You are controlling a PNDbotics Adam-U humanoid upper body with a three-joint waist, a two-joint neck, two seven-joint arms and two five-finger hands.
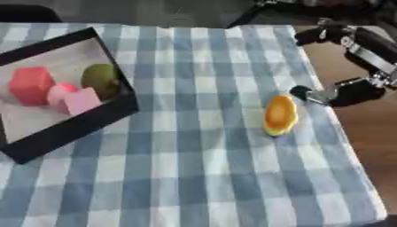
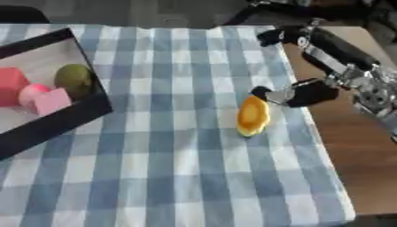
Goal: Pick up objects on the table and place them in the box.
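A: Orange-yellow pastry (image 1: 280, 115) is seen lying on the counter (image 1: 201, 177) right of centre, well apart from the box (image 1: 74, 126) at the left.

B: Right hand (image 2: 310, 94) is held well above the counter, fingers (image 2: 263, 92) spread, nothing gripped.

A: Risk noted: the pastry could be nudged off the right edge by an off-centre approach.

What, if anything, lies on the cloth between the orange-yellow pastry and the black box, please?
Nothing: between the orange-yellow pastry and the black box there is only bare blue-and-white checked cloth, as the left eye view shows plainly.
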